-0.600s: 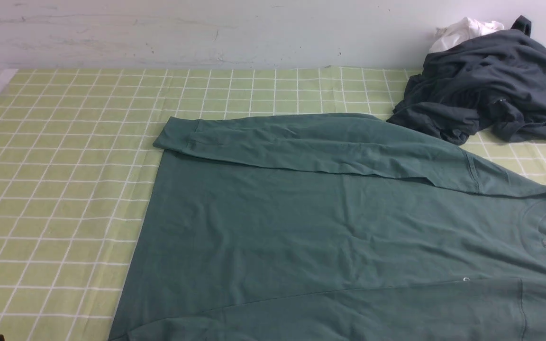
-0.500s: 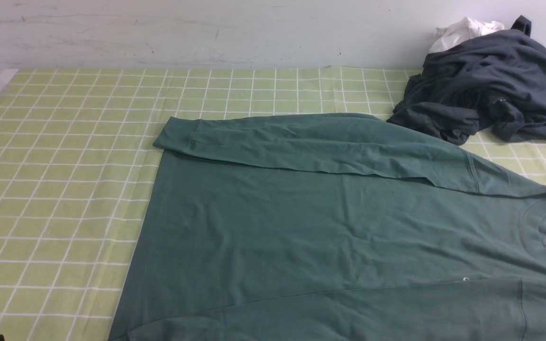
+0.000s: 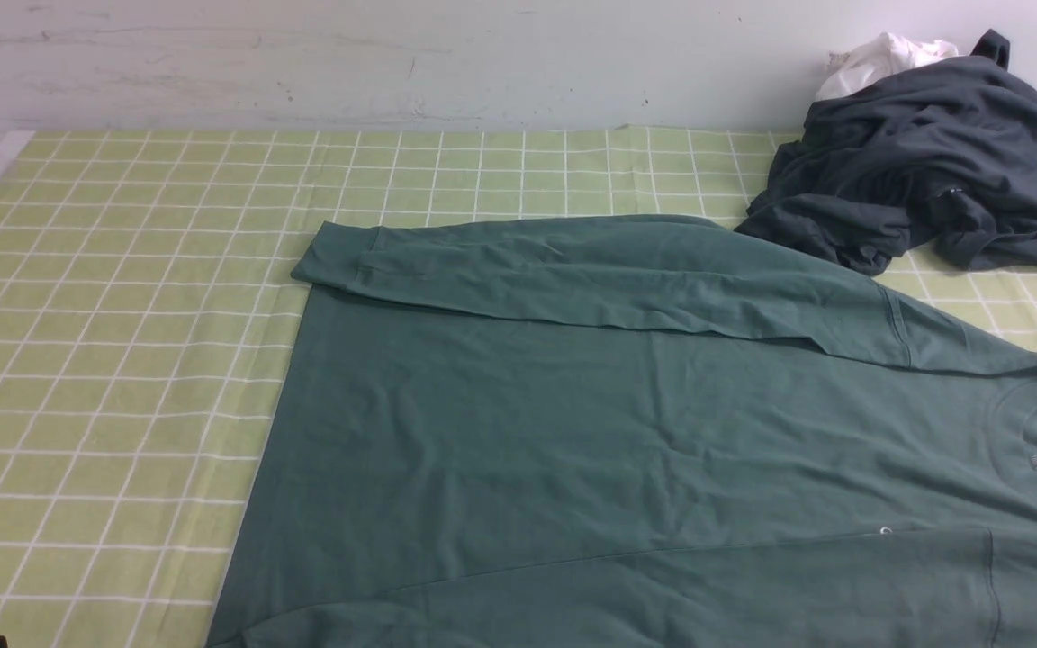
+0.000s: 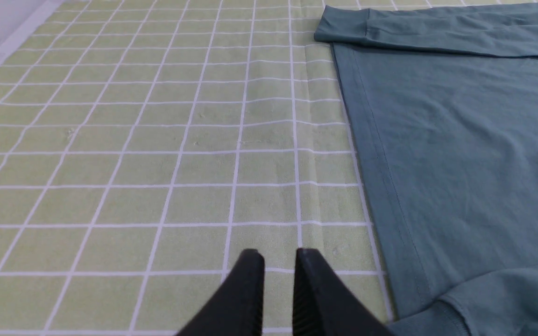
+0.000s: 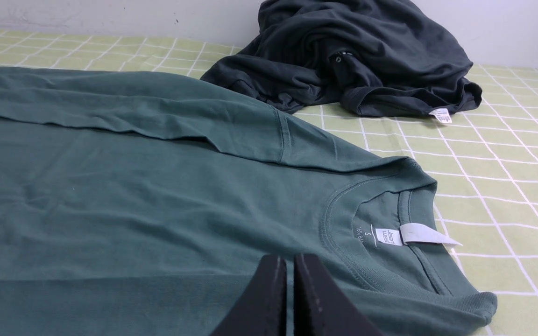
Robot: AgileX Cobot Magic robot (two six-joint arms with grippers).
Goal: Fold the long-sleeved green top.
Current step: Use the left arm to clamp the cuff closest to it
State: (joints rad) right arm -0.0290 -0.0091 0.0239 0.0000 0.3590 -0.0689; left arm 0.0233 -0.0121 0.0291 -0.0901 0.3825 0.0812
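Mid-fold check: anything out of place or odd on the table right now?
Nothing damaged. The dark grey garment is heaped close by the far shoulder of the green top, whose neck label sticks out askew.

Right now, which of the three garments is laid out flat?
The green long-sleeved top, spread across the checked cloth with a sleeve folded over it. The dark grey garment and the white garment behind it lie crumpled in a heap.
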